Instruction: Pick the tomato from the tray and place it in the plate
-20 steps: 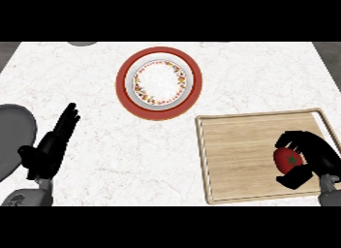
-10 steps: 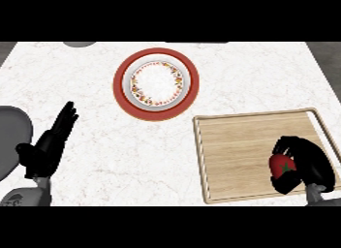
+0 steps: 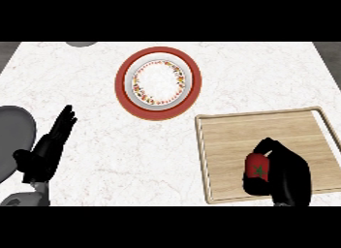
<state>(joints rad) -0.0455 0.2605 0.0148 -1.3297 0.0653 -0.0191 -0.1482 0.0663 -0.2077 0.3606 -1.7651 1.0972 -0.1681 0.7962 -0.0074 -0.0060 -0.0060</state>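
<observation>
Fingers [image 3: 263, 145] of the right hand [image 3: 284, 174] are curled round the tomato [image 3: 257, 167], black digits wrapping its top and right side; only the left face of the fruit shows. One tomato: red, smooth, rounded, with a small dark green star-shaped calyx on the visible face. It sits inside the tray [image 3: 224, 145], towards the near edge, roughly midway between the tray's left and right edges. Whether it rests on the tray floor or is lifted off it cannot be told.

One tray: rectangular, pale wood with fine grain lines running left to right, a raised lighter rim with rounded corners. It lies by the counter's [image 3: 80, 82] near right corner.

One plate [image 3: 123, 92]: round, with a broad matte red outer band, a white inner well, and a ring of small red and yellow speckles around the well. It sits near the counter's far edge, about centred, just clear of the tray's far left corner.

Counter: white marble-like stone with faint grey veining, flat.

Left hand [image 3: 48, 150]: fingers straight and held together, pointing away, resting open near the counter's near left corner, touching nothing.

One grey disc [image 3: 2, 140], smooth and matte, is cut by the left edge, beside the left hand.
</observation>
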